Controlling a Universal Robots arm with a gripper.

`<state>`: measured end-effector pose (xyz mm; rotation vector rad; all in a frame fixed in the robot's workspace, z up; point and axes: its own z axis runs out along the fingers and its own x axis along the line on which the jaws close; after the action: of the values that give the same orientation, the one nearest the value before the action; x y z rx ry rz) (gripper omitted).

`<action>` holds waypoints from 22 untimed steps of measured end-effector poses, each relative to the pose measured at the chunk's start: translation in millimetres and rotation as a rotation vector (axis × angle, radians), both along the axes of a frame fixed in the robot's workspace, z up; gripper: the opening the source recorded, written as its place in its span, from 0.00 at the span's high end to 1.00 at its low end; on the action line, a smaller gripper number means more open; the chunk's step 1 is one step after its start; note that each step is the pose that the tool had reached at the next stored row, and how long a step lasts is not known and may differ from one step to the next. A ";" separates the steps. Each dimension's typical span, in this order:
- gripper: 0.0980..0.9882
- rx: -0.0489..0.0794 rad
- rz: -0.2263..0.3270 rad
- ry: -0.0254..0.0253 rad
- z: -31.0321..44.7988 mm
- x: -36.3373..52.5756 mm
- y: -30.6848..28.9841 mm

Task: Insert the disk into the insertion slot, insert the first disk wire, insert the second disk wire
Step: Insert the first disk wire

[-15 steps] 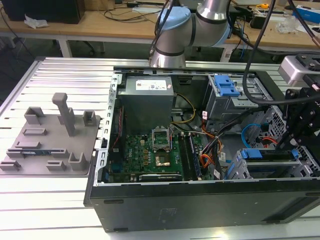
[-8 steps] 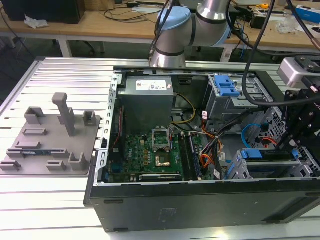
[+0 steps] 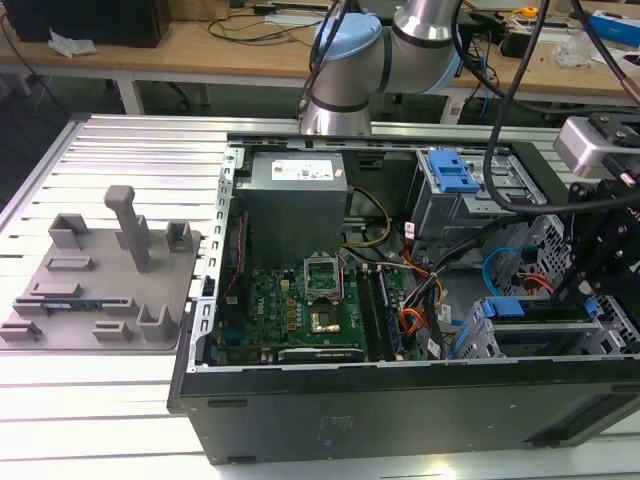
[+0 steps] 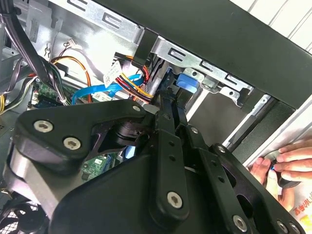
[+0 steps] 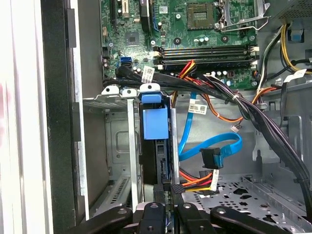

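The arm (image 3: pixel 400 40) is made of silver tubes with pale blue caps (image 3: pixel 345 45), trailed by black cables (image 3: pixel 503 100), and the black hand (image 4: pixel 169 105) is fastened with silver screws (image 4: pixel 174 199).

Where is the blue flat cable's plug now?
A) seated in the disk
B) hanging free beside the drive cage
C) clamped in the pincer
B: in the first wrist view the second disk wire ends in a plug dangling beside the insertion slot, joined to nothing.
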<state>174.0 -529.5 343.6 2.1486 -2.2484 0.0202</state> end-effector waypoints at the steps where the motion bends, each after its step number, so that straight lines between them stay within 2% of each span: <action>1: 0.93 -0.001 0.000 0.0000 -0.3 -0.1 0.0; 11: 0.93 -0.003 0.000 0.0004 -4.4 -2.6 0.0; 13: 0.93 0.000 0.000 0.0004 -6.0 -1.8 0.0; 20: 0.93 -0.003 0.000 0.0003 -6.0 -3.4 0.0; 21: 0.92 -0.003 0.000 0.0008 -6.5 -4.5 0.0; 22: 0.85 -0.003 0.000 0.0004 -6.5 -5.3 -0.1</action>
<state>168.7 -529.6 337.2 2.1465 -2.2470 0.0232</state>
